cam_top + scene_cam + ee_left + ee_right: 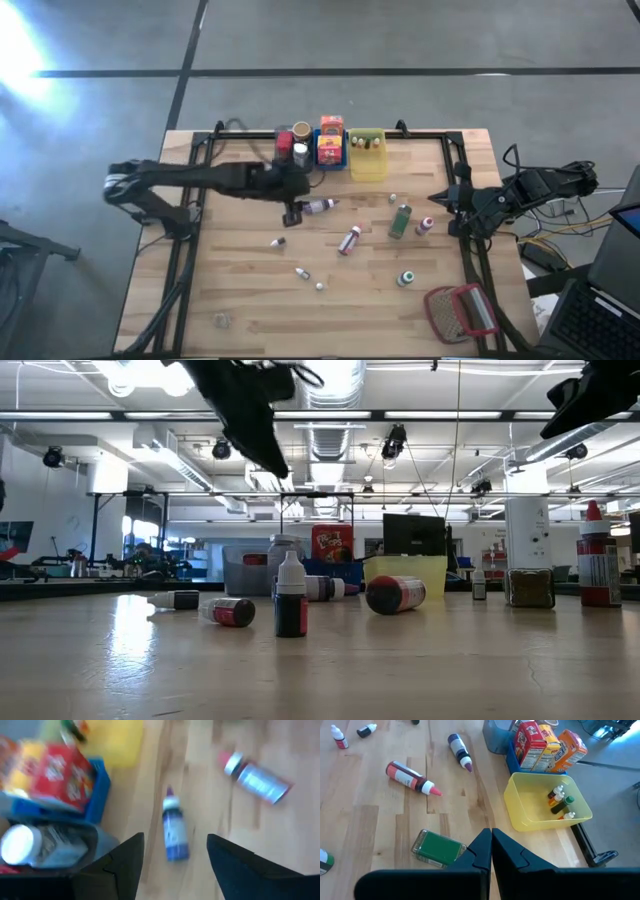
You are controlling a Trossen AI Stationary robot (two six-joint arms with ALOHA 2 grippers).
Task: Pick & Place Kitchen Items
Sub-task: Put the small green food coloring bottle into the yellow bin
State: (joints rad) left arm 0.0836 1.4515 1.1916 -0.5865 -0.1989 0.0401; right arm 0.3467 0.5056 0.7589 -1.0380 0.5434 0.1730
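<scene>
Many kitchen items lie scattered on the wooden table. A small purple bottle (175, 832) lies on its side near the bins. My left gripper (175, 840) hangs open above it, clear of the table, with nothing between its fingers; in the high view it is left of the bottle (320, 206). A red-capped bottle (411, 777) and a green bottle (439, 848) lie on their sides farther right. My right gripper (491, 834) waits shut and empty by the table's right edge (438, 198).
At the far middle stand a grey bin (287, 160) with jars, a blue bin (318, 160) with boxes and a yellow bin (368, 172) with tiny bottles. A red-framed mesh object (462, 310) lies at the near right. Tiny bottles (302, 273) dot the middle.
</scene>
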